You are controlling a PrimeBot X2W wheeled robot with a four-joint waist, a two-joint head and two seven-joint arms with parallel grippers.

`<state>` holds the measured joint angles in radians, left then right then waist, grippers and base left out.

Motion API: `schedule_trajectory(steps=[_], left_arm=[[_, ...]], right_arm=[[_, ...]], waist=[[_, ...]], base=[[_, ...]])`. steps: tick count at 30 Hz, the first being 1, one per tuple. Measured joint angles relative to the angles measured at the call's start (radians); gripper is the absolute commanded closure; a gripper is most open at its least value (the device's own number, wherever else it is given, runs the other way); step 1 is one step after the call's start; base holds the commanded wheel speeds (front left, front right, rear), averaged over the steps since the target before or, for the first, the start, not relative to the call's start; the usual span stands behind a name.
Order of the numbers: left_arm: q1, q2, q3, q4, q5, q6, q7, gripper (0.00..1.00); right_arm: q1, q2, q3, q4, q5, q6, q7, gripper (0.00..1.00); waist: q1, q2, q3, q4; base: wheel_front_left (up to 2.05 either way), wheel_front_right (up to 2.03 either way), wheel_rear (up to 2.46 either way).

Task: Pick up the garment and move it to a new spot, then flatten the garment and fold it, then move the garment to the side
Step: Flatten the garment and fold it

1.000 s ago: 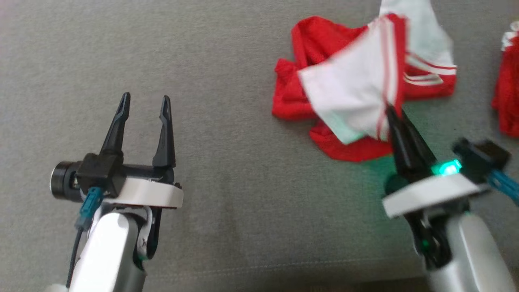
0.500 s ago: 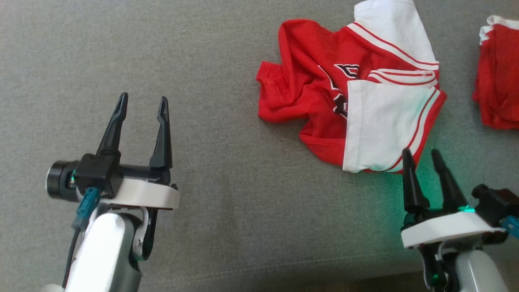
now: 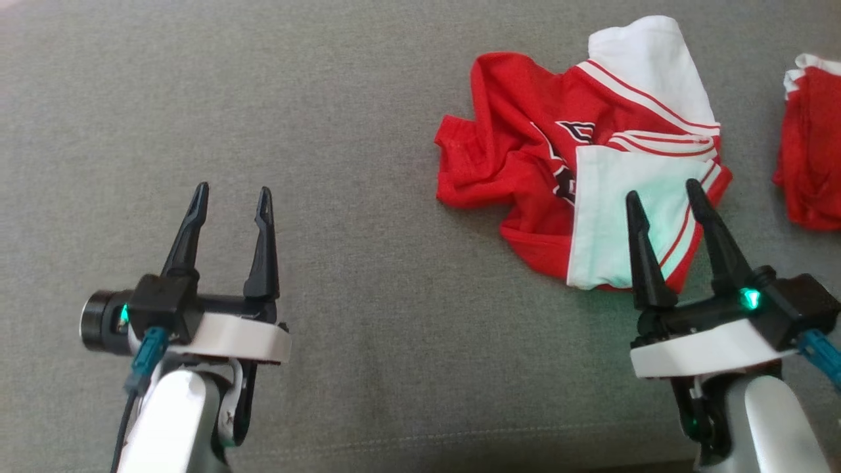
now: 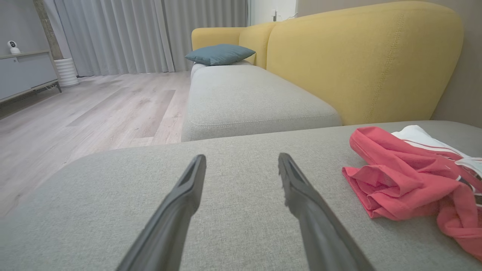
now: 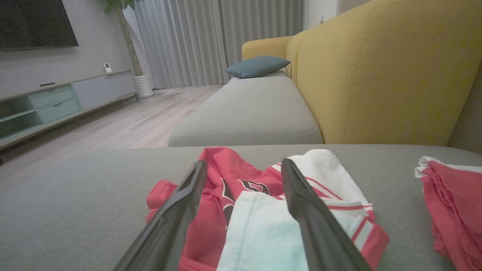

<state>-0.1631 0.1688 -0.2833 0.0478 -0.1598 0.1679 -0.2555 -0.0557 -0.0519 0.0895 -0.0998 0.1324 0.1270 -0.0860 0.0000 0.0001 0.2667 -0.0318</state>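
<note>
The garment is a red shirt with white striped sleeves and a dark logo, lying crumpled on the grey sofa cushion at the upper right. My right gripper hovers open over its near white sleeve with nothing between its fingers; the right wrist view shows the garment beyond that open gripper. My left gripper stands open over bare cushion to the garment's left, well apart from it. In the left wrist view the garment lies right of the open gripper.
A second red and white garment lies at the right edge of the cushion, also seen as a red heap in the right wrist view. A yellow backrest rises behind. Another grey seat with a blue pillow extends beyond.
My right gripper has let go of the white sleeve it held lifted; the garment dropped onto the cushion, and the gripper drew back, then moved forward over the sleeve. The left arm stayed put.
</note>
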Motion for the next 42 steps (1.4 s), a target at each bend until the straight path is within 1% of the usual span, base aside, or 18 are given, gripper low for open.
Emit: schedule_trajectory(steps=[8,19,22,25,27,30,34,37,42], left_arm=[[0.022,0.002,-0.002,-0.008,0.000,0.009,0.000,0.00],[0.028,0.007,-0.010,-0.008,-0.005,0.010,0.000,0.00],[0.026,0.011,-0.029,-0.010,-0.005,0.006,0.019,0.00],[-0.005,0.009,-0.065,-0.010,-0.013,-0.032,0.046,0.00],[-0.052,-0.001,-0.101,-0.001,-0.021,-0.066,0.076,0.00],[-0.136,-0.029,-0.158,0.041,-0.030,-0.117,0.135,0.00],[-0.218,-0.064,-0.206,0.123,-0.061,-0.180,0.203,0.00],[-0.262,-0.080,-0.226,0.193,-0.082,-0.208,0.235,0.00],[-0.325,-0.093,-0.235,0.293,-0.113,-0.228,0.236,0.00]], right_arm=[[0.005,0.000,0.005,-0.007,0.009,0.000,0.010,0.00],[0.005,0.000,0.005,-0.010,0.018,0.000,0.016,0.00],[0.004,0.000,0.005,-0.013,0.018,0.000,0.016,0.00],[0.004,0.000,0.005,-0.015,0.021,0.000,0.018,0.00],[0.003,0.000,0.006,-0.016,0.021,0.000,0.021,0.00],[-0.001,0.000,0.014,-0.016,0.021,0.000,0.021,0.00],[-0.023,0.001,0.028,-0.009,0.026,0.000,0.020,0.00],[-0.039,0.001,0.032,0.005,0.035,0.000,0.012,0.00],[-0.040,0.002,0.035,0.023,0.044,0.000,-0.002,0.00]], waist=[[0.0000,0.0000,-0.013,0.009],[0.0000,0.0000,-0.011,0.008],[0.0000,0.0000,-0.003,0.006],[0.0000,0.0000,0.011,0.004],[0.0000,0.0000,0.023,0.000],[0.0000,0.0000,0.042,-0.013],[0.0000,0.0000,0.066,-0.041],[0.0000,0.0000,0.081,-0.065],[0.0000,0.0000,0.104,-0.103]], base=[[0.00,0.00,0.00],[0.00,0.00,0.00],[0.00,0.00,0.00],[0.00,0.00,0.00],[0.00,0.00,0.00],[0.00,0.00,0.00],[0.00,0.00,0.00],[0.00,0.00,0.00],[0.00,0.00,0.00]])
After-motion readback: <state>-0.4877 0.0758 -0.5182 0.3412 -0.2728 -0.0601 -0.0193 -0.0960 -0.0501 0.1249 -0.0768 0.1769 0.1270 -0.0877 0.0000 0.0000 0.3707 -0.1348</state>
